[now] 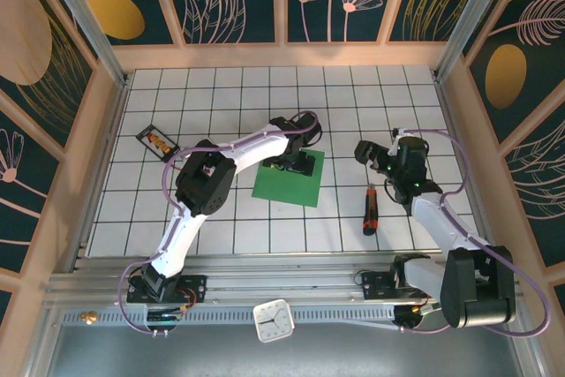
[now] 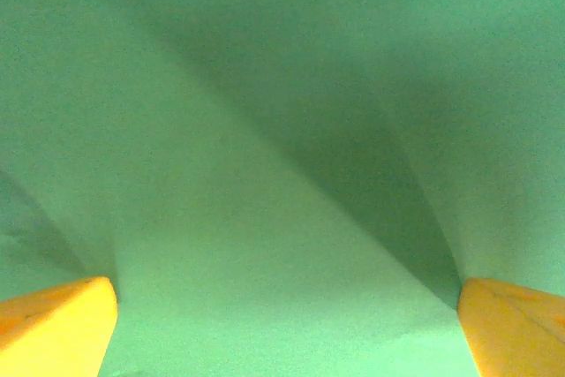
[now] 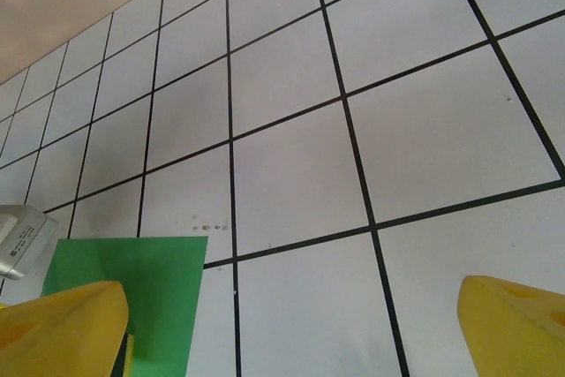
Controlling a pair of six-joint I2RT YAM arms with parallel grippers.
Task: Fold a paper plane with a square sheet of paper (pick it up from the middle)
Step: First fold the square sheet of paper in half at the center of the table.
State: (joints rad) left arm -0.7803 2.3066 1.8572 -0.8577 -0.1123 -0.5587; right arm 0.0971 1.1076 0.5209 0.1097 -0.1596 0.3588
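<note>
1. The sheet of paper (image 1: 287, 184) lies near the middle of the bench (image 1: 353, 103), a little toward the near edge. The left gripper (image 2: 284, 326) is down over its far part, its yellow fingers spread wide with the tips at the paper's surface.
2. Main risk: closing the fingers on so thin a sheet may only slide it across the smooth bench, or pinch a crumpled ridge where no crease is wanted.
3. A ridge pinched off-centre would put the first fold askew, and every later fold would carry that slant.
4. Pressing too hard could dent or tear the paper; pressing too lightly, the fingers skate and nothing lifts.
5. The right gripper (image 3: 287, 331) hangs above the bare bench to the right of the sheet, fingers spread and holding nothing. Coming in late or low, it could nudge the paper's right edge or clip the utility knife lying to the right of it.
6. The paper is plain, matte and bright green, with straight edges. In the left wrist view a broad diagonal shadow crosses it, which suggests a soft bulge, not a sharp crease.
7. The bench is white and hard, ruled in black grid lines. The fingers are blunt yellow wedges.
</note>
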